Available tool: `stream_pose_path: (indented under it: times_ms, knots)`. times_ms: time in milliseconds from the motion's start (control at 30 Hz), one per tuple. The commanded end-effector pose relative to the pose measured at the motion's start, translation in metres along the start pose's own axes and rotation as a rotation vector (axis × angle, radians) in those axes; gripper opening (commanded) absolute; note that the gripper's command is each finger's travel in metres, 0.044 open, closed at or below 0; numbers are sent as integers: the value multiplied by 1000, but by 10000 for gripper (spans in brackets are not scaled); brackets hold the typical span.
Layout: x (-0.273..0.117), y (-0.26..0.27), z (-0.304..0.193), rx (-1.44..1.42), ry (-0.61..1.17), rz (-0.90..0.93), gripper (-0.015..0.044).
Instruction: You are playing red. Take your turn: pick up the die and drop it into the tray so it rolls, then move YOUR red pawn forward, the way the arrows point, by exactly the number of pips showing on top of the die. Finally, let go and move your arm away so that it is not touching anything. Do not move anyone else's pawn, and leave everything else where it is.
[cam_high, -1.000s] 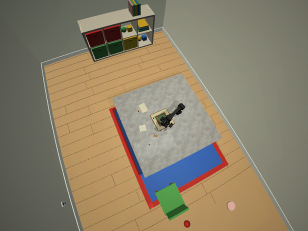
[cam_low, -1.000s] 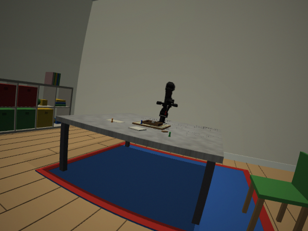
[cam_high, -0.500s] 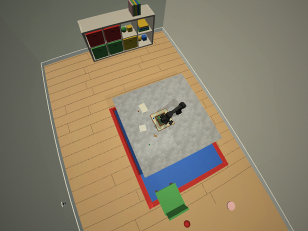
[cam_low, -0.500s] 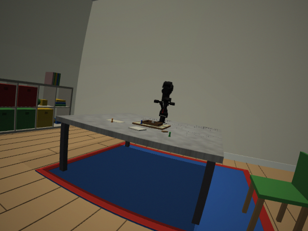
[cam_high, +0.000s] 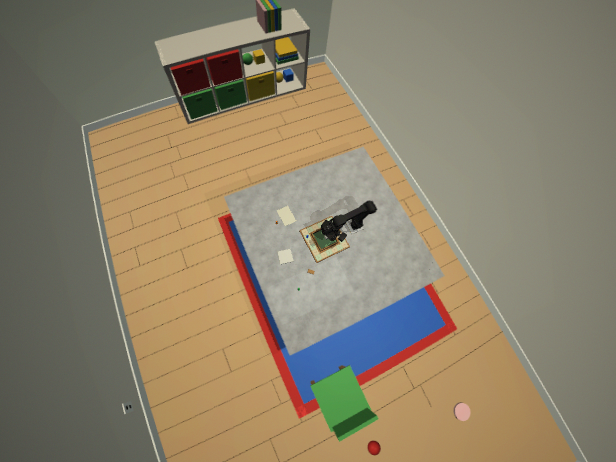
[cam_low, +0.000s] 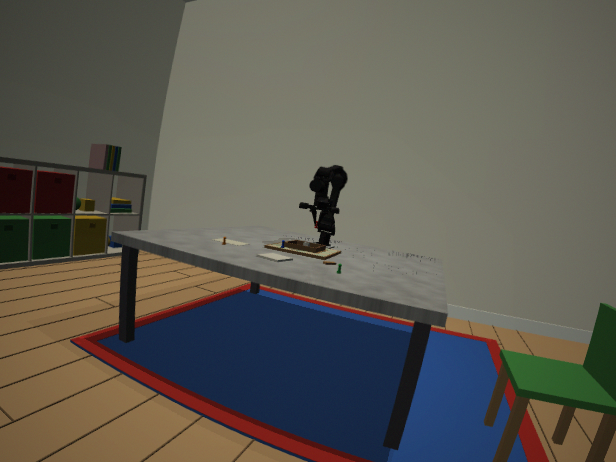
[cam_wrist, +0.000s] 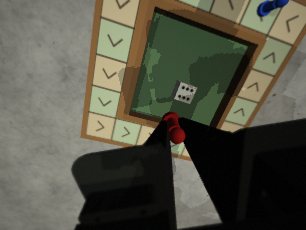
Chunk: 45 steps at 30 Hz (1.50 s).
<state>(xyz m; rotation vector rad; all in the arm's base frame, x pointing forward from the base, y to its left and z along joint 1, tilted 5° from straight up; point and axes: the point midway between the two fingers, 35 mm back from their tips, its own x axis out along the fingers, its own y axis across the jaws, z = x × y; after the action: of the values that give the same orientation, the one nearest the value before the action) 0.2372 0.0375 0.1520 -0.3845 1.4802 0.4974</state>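
Note:
My gripper (cam_wrist: 172, 124) is shut on the red pawn (cam_wrist: 177, 134) (cam_low: 316, 225), held by its body with its round head toward the wrist camera. They hang above the board (cam_wrist: 115, 42) (cam_high: 309, 244) (cam_low: 320, 253), near the tray's lower edge in the wrist view. The white die (cam_wrist: 186, 92) lies in the green-floored tray (cam_wrist: 160, 65) (cam_low: 300, 246), with six pips showing on top. The blue pawn (cam_wrist: 272, 7) (cam_high: 307, 236) (cam_low: 283, 244) stands on the board's track. The fingers hide part of the track's lower side.
A green pawn (cam_high: 298, 289) (cam_low: 339, 269) and an orange pawn (cam_high: 276, 222) (cam_low: 224, 241) stand on the table off the board. Two pale cards (cam_high: 286, 215) (cam_high: 285, 256) and a small orange-brown piece (cam_high: 311, 271) (cam_low: 329, 262) lie beside the board.

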Motion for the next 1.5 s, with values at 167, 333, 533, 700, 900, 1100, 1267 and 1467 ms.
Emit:
stream_pose_path:
  times_ms: [167,333,533,700,900,1100,1267,1467]
  knots:
    - [19,-10,-40,-3,5,0,0]
    - [29,-13,-60,-2,7,0,0]
    - [43,-13,-84,-2,8,1,0]
    - [52,-12,-98,-2,9,2,0]
    - [58,-13,-97,-2,9,2,0]
    - [81,-13,-97,-2,9,2,0]
    - [87,-12,-98,-2,9,3,0]
    - [90,-12,-98,-2,9,3,0]
